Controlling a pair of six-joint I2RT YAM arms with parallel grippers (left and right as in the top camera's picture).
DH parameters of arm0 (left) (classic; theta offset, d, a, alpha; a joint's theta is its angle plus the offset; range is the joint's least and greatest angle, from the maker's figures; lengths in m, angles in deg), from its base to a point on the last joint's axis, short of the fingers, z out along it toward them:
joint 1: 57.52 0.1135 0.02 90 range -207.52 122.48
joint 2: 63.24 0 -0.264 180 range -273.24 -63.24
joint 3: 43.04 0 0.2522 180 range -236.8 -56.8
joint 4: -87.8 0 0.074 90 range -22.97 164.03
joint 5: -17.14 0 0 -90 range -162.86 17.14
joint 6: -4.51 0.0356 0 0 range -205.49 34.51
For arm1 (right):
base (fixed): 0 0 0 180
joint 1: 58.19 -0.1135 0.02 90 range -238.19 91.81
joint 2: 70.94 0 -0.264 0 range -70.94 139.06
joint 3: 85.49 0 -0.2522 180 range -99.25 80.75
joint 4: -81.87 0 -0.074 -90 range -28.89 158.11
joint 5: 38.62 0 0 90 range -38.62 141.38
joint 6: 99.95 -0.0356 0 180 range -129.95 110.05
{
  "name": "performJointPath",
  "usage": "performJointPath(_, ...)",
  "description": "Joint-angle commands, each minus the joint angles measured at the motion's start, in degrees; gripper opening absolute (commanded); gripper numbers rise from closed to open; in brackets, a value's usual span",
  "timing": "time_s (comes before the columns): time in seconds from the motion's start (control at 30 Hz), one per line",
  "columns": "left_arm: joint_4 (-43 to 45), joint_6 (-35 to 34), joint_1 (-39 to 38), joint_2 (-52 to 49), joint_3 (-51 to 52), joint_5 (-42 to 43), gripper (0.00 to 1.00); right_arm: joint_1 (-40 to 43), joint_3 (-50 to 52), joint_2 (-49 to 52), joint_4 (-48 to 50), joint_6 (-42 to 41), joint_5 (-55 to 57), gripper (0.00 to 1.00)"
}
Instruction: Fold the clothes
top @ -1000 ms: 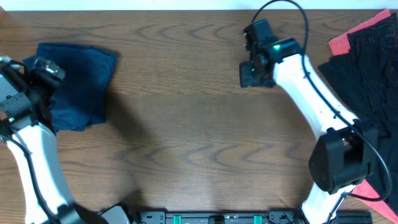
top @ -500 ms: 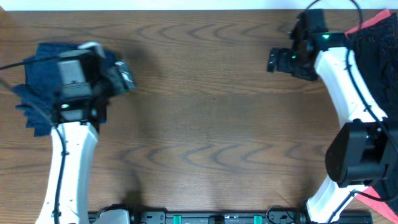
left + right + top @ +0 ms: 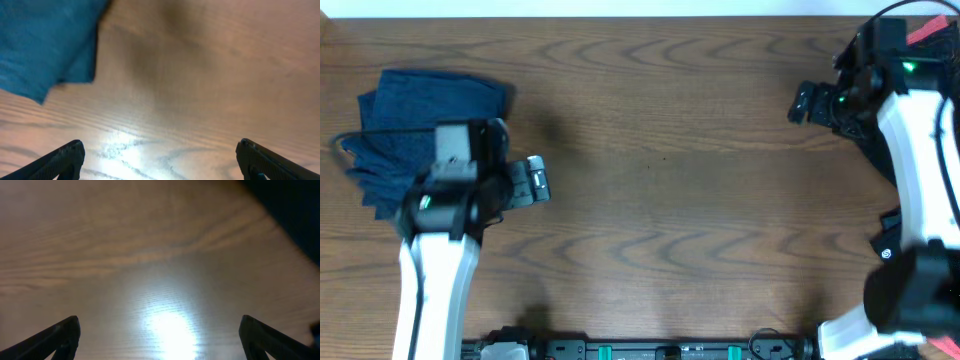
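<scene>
- One navy bundle [image 3: 415,120] lay at the counter's [image 3: 660,200] far left, compact and seemingly folded, so that part looked done. The left arm covered its lower right corner.
- The left pincer [image 3: 534,181] hovered just right of the bundle, its jaws wide and holding nothing.
- The right pincer [image 3: 808,102] hovered near the right edge, also wide and empty.
- A dark pile [image 3: 295,210] and a coral-red piece [image 3: 923,31] sat at far right, probably not yet folded. The arm and the frame edge hid most of them, so their number was unclear.
</scene>
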Motion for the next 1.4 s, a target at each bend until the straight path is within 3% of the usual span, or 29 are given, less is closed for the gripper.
performJointPath(0.0,0.7,0.2,0.2,7.3,1.5,-1.2,0.98,-1.2,6.0,-8.2,3.6,0.9,1.9,0.99)
performJointPath(0.27,8.0,1.3,0.2,25.6,11.5,-3.3,0.98,-3.5,31.5,-32.1,22.2,-1.3,6.3,0.99)
performJointPath(0.47,9.8,1.2,0.2,29.7,16.4,-6.0,0.98,-3.4,43.1,-44.2,29.2,-2.1,11.0,0.99)
performJointPath(1.37,9.5,1.2,0.2,29.3,16.5,-6.0,0.98,-3.4,46.1,-43.7,19.7,-2.0,11.1,0.99)
